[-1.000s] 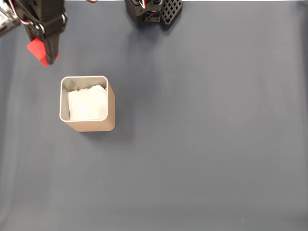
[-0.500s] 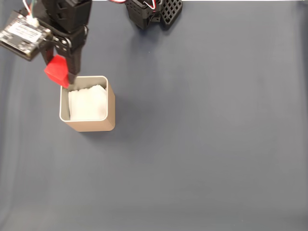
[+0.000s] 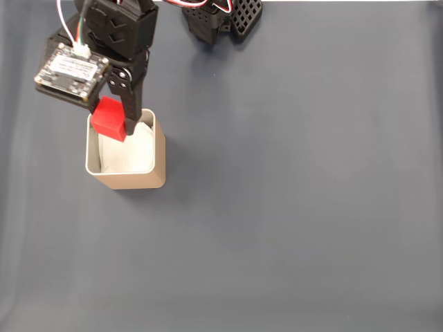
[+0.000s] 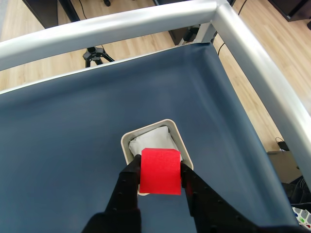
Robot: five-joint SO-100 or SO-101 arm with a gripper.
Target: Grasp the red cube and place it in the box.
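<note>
Moved from upper left of frame to over box (image 3: 158, 149) rim. Gripper (image 3: 115, 128) clamped on red cube (image 3: 109, 118); opening just below, toward frame bottom.

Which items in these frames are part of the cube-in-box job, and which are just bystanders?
Part of the job:
- red cube, held between the fingers
- gripper, shut on the cube, over the box's edge
- box, tan with white lining

Just there:
- dark blue table cover
- black arm base at the top edge
- metal frame rail in the wrist view
</note>
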